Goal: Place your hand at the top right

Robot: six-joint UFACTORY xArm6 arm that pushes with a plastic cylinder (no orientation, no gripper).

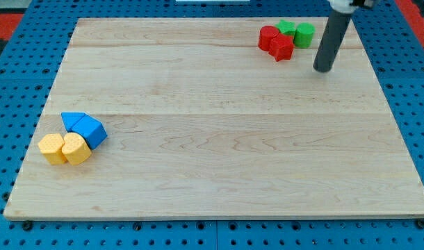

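Dark rod upright, my tip right of red blocks.

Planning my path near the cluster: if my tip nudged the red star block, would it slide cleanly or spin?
Red star block would probably spin: its points give off-centre contact. It touches another red block, so both likely move. My tip stands clear, to its right.

- No writing, label, brand, number or sign can be read anywhere in the view.
- The pale wooden worktop shows only plain grain, without print.
- The small coloured blocks near its top right corner and left edge carry no markings that can be made out.
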